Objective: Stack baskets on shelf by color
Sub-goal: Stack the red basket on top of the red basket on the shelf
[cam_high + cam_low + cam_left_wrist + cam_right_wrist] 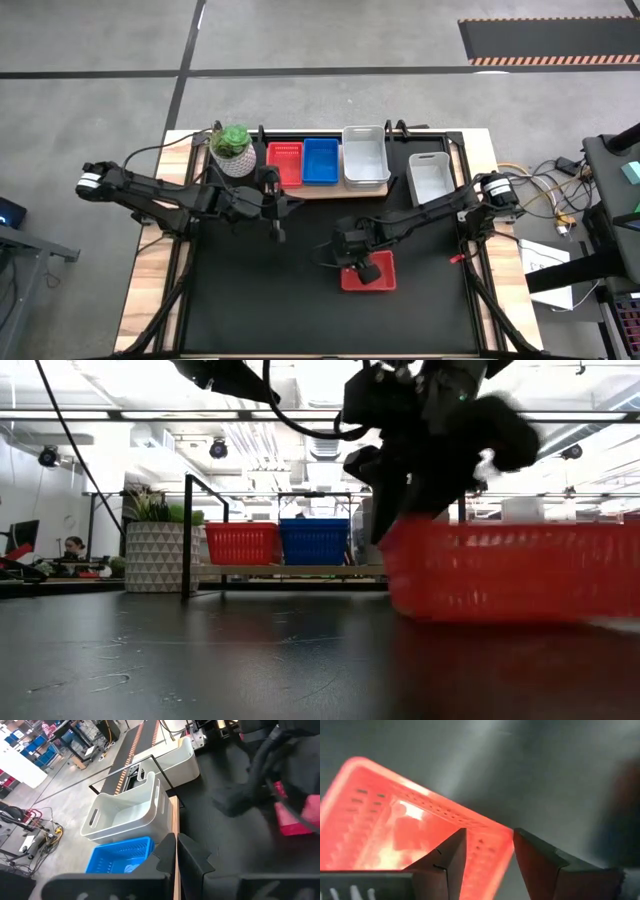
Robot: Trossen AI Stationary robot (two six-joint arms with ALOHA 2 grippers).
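over the front middle of the black table (250,300), right hand (487,857) closed on one wall of a lone red basket (372,272), that wall clamped between the two fingers (447,862). held just off the table, well apart from the shelf (330,188) at the back. already on the shelf: a red basket (284,163), a blue basket (321,160) just beside it, then a whitish-grey basket (365,155); another whitish-grey basket (431,177) waiting on the table off the shelf's end.

left hand (176,851) clenched on nothing, parked near the shelf's front edge beside the plant pot (232,152).

likely trouble: pinching only a thin perforated rim, so probably a tilt or a slip on lifting. also a risk of clipping the left arm, which hangs between here and the red stack, or of landing crooked on the red one and failing to nest.
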